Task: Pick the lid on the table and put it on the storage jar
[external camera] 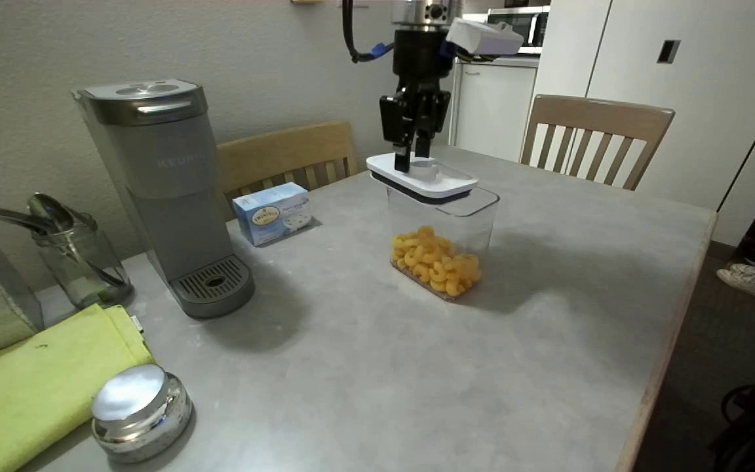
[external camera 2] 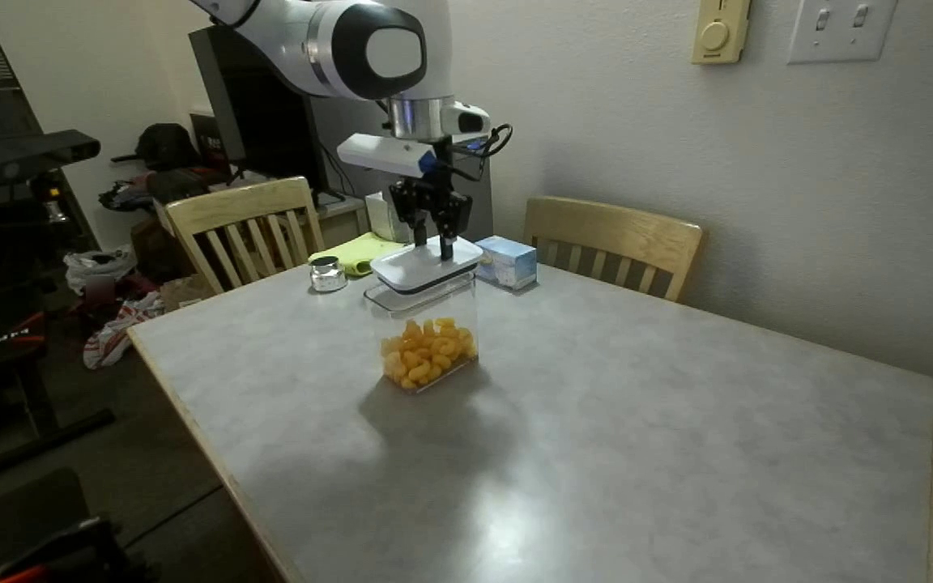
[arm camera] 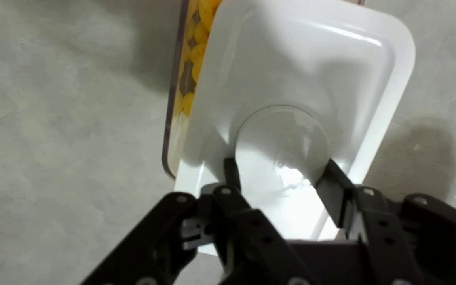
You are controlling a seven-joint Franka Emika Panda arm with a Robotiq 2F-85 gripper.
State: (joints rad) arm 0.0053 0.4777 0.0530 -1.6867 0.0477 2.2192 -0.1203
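A black gripper (external camera: 412, 162) holds a white, dark-edged lid (external camera: 446, 185) over a clear rectangular storage jar (external camera: 443, 229) standing on a gray tabletop (external camera: 364, 380). In the wrist view, the gripper's two fingers (arm camera: 339, 194) press in on opposite sides of the lid's raised round knob (arm camera: 281, 142). The lid is off-center over the opening, with the storage jar's rim (arm camera: 168, 122) showing along its left in the same view; whether lid and rim touch cannot be told. Yellow-orange food pieces (external camera: 436, 259) lie in the lower part of the storage jar. In an exterior view, a gray coffee machine (external camera: 174, 170) rises at left, with a light-blue box (external camera: 276, 216) near its right side and a glass of utensils (external camera: 82, 262) to its left. Nearer, a shiny metal container (external camera: 141, 413) stands just beside a folded yellow cloth (external camera: 50, 380). Wooden chairs (external camera 2: 612, 239) stand along the tabletop's edges in both exterior views.
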